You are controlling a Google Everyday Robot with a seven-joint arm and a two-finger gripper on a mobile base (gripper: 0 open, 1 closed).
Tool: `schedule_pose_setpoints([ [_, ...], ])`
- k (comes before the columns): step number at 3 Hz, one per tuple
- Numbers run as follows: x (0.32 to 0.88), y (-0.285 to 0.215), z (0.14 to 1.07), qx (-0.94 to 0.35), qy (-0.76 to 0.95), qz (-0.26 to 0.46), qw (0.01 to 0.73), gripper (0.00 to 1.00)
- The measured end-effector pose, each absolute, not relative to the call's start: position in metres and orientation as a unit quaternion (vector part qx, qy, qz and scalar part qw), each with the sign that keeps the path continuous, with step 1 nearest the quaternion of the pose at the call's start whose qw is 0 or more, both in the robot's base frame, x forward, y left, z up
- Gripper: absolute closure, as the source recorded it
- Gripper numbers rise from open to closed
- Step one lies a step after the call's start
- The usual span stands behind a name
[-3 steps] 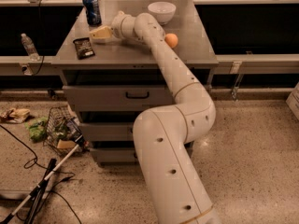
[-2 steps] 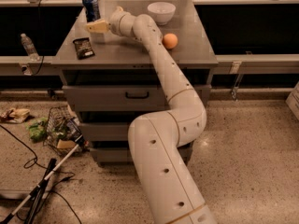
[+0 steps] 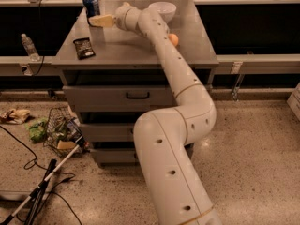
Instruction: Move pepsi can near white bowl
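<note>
Your gripper (image 3: 100, 21), a pale tan wedge on a smooth cream arm, lies low over the back left of the table (image 3: 126, 55), tip pointing left; it stands wide open. One can (image 3: 91, 5), blue cylinder with silver top, stands upright at the back left corner, just behind the gripper tip; contact cannot be judged. One bowl (image 3: 162, 10), round, plain white, sits at the back centre, apart from the can, with your wrist between them. One orange (image 3: 174, 40), a smooth ball, lies beside the arm; one flat dark packet (image 3: 84, 48) lies front left. The table is matt grey metal with drawers beneath. One clear bottle (image 3: 29, 46) stands on a ledge to the left; one wire basket (image 3: 59, 131) rests on the speckled stone floor among cables.
</note>
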State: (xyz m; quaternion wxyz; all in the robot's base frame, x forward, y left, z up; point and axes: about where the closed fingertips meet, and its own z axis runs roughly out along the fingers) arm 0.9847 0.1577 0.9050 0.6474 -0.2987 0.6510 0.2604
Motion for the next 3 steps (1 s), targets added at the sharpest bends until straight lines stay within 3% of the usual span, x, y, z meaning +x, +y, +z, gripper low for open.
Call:
schedule_pose_setpoints([
  [2,0.954,0.002,1.066,-0.217,0.654,0.145,0.71,0.0],
  [3,0.93,-0.009,1.116,-0.203,0.63,0.13,0.738,0.0],
])
